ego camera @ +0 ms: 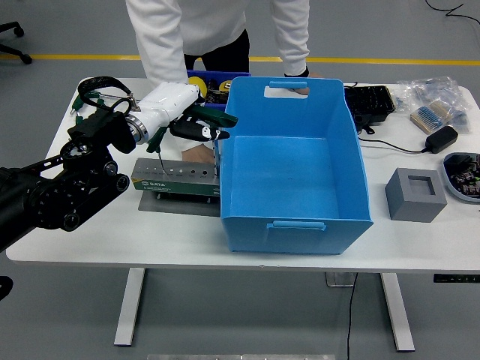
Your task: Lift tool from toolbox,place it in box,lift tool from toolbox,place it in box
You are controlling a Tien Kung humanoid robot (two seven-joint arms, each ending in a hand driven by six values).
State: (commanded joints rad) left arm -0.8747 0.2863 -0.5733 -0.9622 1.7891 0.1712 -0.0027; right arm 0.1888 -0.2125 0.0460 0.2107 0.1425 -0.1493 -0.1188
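Left hand [187, 124], white-shelled with black fingers [223, 118], clenched round the dark handle of a screwdriver [201, 133]. Held just above the toolbox [174, 178], thin metal shaft hanging down toward the rack's right end and seemingly clear of its slot, though too fine to be sure. Kept upright, probably to draw the shaft straight out without binding. A second thin tool [158, 160] standing in the rack below the wrist, awaiting its turn.

Toolbox directly beneath the fingers: a long, low, grey-green block with a row of small round holes along the top, set on a flat grey plate. Just right of the fingers, the box [294, 225]: a large blue plastic tub, smooth-walled, open-topped, with cut-out handle slots, empty inside. Placed touching or nearly touching the rack's right end, likely to keep the carry short. Rim level with the hand, so more lift probably needed before crossing.

Beyond the fingers, a person [217, 34] in white sleeves at the surface's [112, 232] far side, one hand on the tub's far rim, apparently steadying it. Right arm out of sight.
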